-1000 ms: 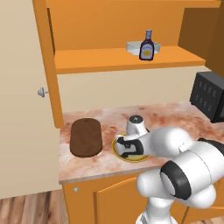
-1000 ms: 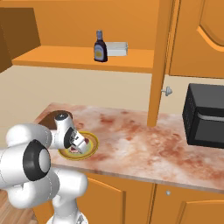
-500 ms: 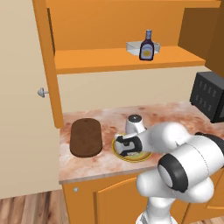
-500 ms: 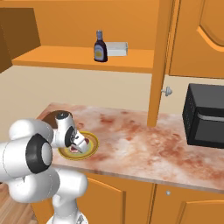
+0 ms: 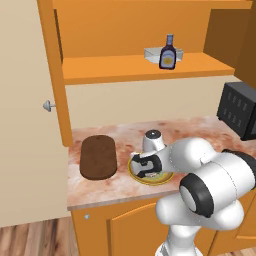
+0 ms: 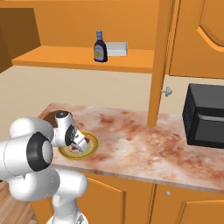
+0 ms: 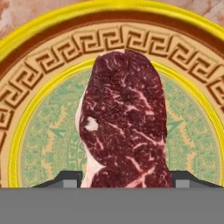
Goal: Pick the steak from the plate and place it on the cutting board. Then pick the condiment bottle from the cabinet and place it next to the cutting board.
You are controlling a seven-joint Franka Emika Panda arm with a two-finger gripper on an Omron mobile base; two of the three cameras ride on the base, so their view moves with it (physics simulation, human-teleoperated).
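Now we see the gripper [image 7: 124, 181] slightly higher over the plate [image 7: 52, 48] than a second ago, fingers narrowed on either side of the steak [image 7: 124, 131]; a firm clamp we cannot tell. The steak lies on the plate, right of the cutting board [image 5: 98, 156].

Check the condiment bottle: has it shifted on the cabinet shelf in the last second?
No. The condiment bottle stands in the same spot in front of the clear tray on the cabinet shelf, as before.
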